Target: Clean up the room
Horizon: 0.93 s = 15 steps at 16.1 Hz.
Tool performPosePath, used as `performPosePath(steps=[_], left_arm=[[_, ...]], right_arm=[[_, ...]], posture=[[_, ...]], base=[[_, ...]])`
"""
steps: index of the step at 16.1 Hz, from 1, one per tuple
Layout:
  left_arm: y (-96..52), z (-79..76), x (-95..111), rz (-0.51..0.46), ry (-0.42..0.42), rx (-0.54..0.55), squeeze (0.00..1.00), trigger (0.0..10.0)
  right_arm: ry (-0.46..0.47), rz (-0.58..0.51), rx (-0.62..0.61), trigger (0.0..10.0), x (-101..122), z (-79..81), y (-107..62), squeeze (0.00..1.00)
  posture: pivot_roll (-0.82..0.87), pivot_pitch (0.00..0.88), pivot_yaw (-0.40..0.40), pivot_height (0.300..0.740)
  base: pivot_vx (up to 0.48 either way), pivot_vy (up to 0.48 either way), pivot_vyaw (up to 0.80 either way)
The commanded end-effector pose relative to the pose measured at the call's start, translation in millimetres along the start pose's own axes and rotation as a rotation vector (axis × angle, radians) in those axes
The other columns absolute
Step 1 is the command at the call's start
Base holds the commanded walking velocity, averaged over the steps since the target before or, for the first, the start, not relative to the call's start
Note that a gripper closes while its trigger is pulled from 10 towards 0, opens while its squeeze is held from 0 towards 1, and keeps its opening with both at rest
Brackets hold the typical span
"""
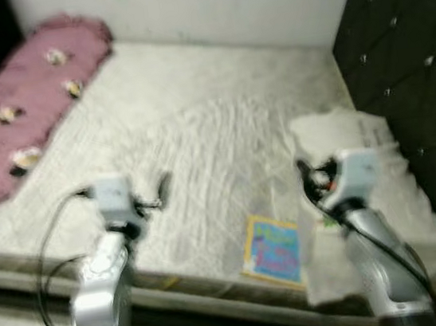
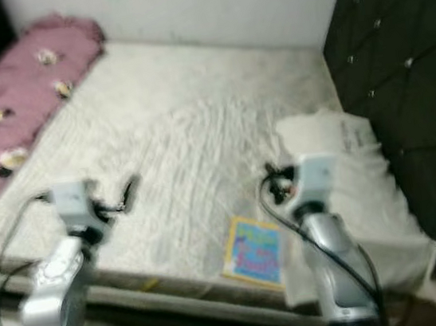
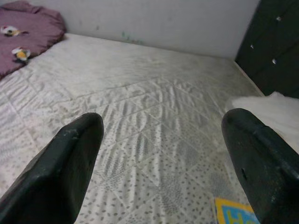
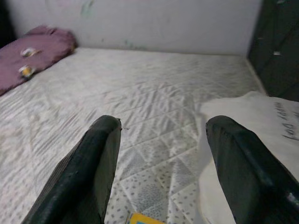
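Left gripper (image 3: pixel 161 154) spread wide, grasping nothing, raised over the near left part of the mattress (image 1: pixel 198 133). Right gripper (image 4: pixel 163 154) likewise spread and empty, above the near right part. Between them, near the front edge, a colourful book (image 1: pixel 273 250), flat. Just right of it, a white pillow (image 1: pixel 366 192). Far left, a pink blanket (image 1: pixel 25 100), bunched along the mattress edge.

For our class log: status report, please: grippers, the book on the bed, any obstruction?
Left gripper and right gripper open, empty, above mattress. Book flat near bed edge, untouched. White pillow beside book; nothing between.
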<state>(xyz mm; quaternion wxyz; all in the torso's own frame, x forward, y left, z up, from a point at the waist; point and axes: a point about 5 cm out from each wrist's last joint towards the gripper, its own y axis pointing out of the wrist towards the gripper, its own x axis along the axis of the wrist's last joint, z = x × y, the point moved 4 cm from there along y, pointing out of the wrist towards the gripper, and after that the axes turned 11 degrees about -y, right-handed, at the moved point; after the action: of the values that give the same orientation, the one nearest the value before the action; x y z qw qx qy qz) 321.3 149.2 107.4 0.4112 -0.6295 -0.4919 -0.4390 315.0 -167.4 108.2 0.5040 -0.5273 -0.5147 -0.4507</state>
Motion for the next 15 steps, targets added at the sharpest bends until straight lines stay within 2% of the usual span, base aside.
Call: performPosePath(steps=[1, 4, 8, 10, 15], left_arm=[[-1.1, 11.5, 6.6, -0.013, 0.026, 0.032, 0.0, 10.0], [-0.3, 10.2, 9.0, -0.036, 0.044, 0.025, 0.0, 10.0], [0.0, 11.0, 6.7, -0.035, 0.011, 0.043, 0.0, 10.0], [0.1, 11.1, 3.8, -0.014, -0.008, 0.038, 0.0, 10.0], [0.3, 9.2, 3.7, -0.013, -0.014, 0.021, 0.0, 10.0]], right_arm=[[0.022, -0.016, 0.026, 10.0, 6.1, 10.2, 2.7, 0.0], [0.03, -0.014, 0.034, 10.0, 4.8, 11.8, 2.0, 0.0], [0.043, -0.011, 0.044, 10.0, 4.4, 13.5, 2.2, 0.0], [0.043, -0.004, 0.046, 10.0, 3.0, 14.6, 1.7, 0.0], [0.043, -0.004, 0.047, 10.0, 3.1, 14.7, 1.1, 0.0]], posture=[[-0.06, 0.0, -0.043, 0.74], [-0.06, 0.0, -0.043, 0.74], [-0.06, 0.0, -0.042, 0.74], [-0.06, 0.0, -0.042, 0.74], [-0.06, 0.0, -0.042, 0.74]], base=[[0.0, 0.48, 0.0], [0.0, 0.417, -0.69], [0.0, 0.0, 0.0], [0.0, 0.388, 0.0], [0.0, 0.48, -0.79]])
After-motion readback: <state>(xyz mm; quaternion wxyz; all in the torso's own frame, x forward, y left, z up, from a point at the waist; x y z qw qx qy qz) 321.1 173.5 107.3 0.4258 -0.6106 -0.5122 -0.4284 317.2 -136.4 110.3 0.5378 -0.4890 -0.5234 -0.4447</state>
